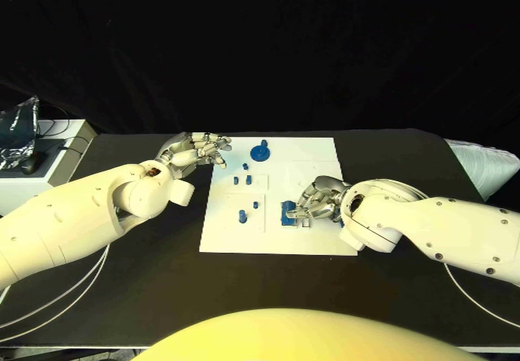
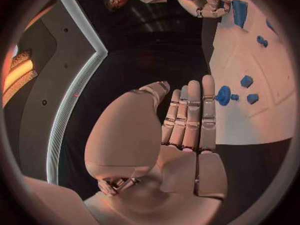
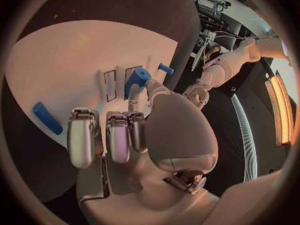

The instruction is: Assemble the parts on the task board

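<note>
Small blue parts (image 1: 245,180) dot the task board's (image 1: 314,154) middle, while its far right corner lies bare.

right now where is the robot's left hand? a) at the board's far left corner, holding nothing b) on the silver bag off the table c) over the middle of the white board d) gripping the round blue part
a: the left hand is by the task board's far left corner with its fingers empty.

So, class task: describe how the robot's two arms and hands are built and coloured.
Both arms are smooth, rounded white shells. The left hand and right hand are silver metal with segmented fingers and pale rounded fingertip pads. Thin white cables loop on the table beside each arm.
</note>
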Available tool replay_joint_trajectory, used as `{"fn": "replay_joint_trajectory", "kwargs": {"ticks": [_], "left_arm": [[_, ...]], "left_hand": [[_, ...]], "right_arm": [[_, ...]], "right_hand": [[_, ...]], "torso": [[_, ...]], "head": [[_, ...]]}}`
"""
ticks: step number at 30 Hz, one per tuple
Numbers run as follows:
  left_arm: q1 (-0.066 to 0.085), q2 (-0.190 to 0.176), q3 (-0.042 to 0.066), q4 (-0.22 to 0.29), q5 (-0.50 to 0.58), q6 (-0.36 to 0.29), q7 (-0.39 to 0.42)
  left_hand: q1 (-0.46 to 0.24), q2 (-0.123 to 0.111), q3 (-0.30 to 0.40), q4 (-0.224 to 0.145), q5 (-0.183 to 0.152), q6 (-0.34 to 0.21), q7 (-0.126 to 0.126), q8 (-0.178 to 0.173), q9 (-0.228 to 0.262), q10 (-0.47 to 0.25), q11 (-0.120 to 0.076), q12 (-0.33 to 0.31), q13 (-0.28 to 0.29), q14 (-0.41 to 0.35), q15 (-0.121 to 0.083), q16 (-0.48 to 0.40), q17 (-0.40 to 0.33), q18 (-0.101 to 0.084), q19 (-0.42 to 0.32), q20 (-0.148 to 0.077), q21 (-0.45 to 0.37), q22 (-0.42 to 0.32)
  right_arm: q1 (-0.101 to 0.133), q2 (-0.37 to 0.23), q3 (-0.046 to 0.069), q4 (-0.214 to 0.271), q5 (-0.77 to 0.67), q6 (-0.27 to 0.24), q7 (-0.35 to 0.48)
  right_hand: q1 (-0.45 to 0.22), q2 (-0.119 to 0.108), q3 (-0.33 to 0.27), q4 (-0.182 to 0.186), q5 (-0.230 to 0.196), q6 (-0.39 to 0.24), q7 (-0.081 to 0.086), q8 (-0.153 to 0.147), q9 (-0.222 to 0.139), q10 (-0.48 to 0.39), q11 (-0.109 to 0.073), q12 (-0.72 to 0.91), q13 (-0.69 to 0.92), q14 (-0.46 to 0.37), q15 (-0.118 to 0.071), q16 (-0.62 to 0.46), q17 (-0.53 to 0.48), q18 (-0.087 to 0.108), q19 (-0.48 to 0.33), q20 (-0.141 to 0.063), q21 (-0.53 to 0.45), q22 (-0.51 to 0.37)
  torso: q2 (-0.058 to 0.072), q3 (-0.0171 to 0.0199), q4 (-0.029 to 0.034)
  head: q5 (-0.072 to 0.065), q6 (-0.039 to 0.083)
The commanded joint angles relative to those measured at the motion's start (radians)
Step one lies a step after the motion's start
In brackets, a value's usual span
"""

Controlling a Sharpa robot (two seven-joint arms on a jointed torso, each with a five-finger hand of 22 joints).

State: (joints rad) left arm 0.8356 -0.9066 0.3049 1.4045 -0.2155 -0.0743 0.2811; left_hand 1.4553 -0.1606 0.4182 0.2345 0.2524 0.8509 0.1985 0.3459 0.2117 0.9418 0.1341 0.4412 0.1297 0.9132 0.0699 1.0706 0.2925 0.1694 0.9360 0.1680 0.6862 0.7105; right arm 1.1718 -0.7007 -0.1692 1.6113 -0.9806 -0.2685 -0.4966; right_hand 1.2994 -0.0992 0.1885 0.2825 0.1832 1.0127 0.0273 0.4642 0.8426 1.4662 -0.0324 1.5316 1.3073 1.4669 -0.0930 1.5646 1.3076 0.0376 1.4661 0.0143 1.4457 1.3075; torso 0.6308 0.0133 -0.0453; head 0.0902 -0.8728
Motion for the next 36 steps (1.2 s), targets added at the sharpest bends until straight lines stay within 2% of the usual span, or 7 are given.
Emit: {"fn": "replay_joint_trajectory", "kwargs": {"ticks": [1,8,19,28,36], "left_arm": [[-0.001,0.000,0.001,0.001,0.005,0.016,0.005],[-0.001,0.000,0.001,0.001,0.005,0.017,0.005],[-0.002,-0.001,0.001,0.001,0.005,0.019,0.004],[-0.002,0.000,0.001,0.000,0.005,0.020,0.003],[-0.003,0.000,0.001,-0.001,0.005,0.021,0.002]], "left_hand": [[-0.010,0.000,0.006,0.002,-0.002,-0.004,0.000,-0.004,-0.001,0.000,0.003,0.002,-0.001,-0.001,0.003,-0.006,0.001,0.012,-0.005,-0.001,-0.005,0.001],[-0.010,0.000,0.006,0.002,-0.002,-0.004,0.000,-0.004,-0.001,0.000,0.003,0.002,-0.001,-0.001,0.003,-0.006,0.001,0.012,-0.005,-0.001,-0.005,0.001],[-0.010,0.000,0.006,0.002,-0.002,-0.004,0.000,-0.004,-0.001,0.000,0.003,0.002,-0.001,-0.001,0.003,-0.006,0.001,0.012,-0.005,-0.001,-0.005,0.001],[-0.010,0.000,0.006,0.002,-0.002,-0.004,0.000,-0.004,-0.001,0.000,0.003,0.002,-0.001,-0.001,0.003,-0.006,0.001,0.012,-0.005,-0.001,-0.005,0.001],[-0.012,0.000,0.006,0.002,-0.002,-0.003,0.000,-0.003,-0.001,0.000,0.003,0.002,-0.002,-0.001,0.003,-0.007,0.002,0.012,-0.005,0.000,-0.006,0.001]], "right_arm": [[-0.008,-0.001,-0.005,-0.008,-0.056,-0.014,-0.031],[-0.009,-0.006,-0.005,-0.008,-0.096,-0.034,-0.036],[-0.009,-0.014,-0.005,-0.012,-0.097,0.008,-0.010],[-0.009,-0.015,-0.005,-0.008,-0.093,0.015,0.002],[-0.010,-0.026,-0.005,-0.002,-0.090,-0.014,0.010]], "right_hand": [[0.013,-0.002,0.010,-0.001,0.010,0.006,-0.003,0.003,-0.001,0.082,-0.011,0.007,0.235,0.103,-0.008,0.004,0.257,-0.017,0.086,-0.007,0.007,0.236],[0.021,-0.002,0.033,0.000,0.024,0.010,-0.005,0.004,-0.004,0.086,-0.013,0.012,0.240,0.103,-0.010,0.004,0.257,-0.018,0.087,-0.009,0.011,0.237],[0.037,-0.018,0.056,-0.005,0.023,0.010,-0.007,0.004,-0.007,0.086,-0.015,0.012,0.241,0.103,-0.012,0.005,0.259,-0.018,0.087,-0.011,0.015,0.238],[0.036,-0.030,0.065,-0.002,0.017,0.012,-0.005,0.004,-0.009,0.087,-0.014,0.012,0.241,0.103,-0.012,0.004,0.257,-0.019,0.087,-0.011,0.016,0.238],[0.025,-0.036,0.068,0.005,0.013,0.013,-0.004,0.005,-0.011,0.084,-0.012,0.009,0.238,0.103,-0.011,0.004,0.257,-0.018,0.087,-0.011,0.014,0.238]], "torso": [[0.000,0.0001,0.0002],[0.000,0.0002,0.0003],[0.000,0.0002,-0.0003],[0.000,0.0003,0.0005],[0.000,0.0000,0.0002]], "head": [[0.000,0.000],[0.000,0.000],[0.003,0.000],[0.002,0.000],[0.000,0.000]]}}
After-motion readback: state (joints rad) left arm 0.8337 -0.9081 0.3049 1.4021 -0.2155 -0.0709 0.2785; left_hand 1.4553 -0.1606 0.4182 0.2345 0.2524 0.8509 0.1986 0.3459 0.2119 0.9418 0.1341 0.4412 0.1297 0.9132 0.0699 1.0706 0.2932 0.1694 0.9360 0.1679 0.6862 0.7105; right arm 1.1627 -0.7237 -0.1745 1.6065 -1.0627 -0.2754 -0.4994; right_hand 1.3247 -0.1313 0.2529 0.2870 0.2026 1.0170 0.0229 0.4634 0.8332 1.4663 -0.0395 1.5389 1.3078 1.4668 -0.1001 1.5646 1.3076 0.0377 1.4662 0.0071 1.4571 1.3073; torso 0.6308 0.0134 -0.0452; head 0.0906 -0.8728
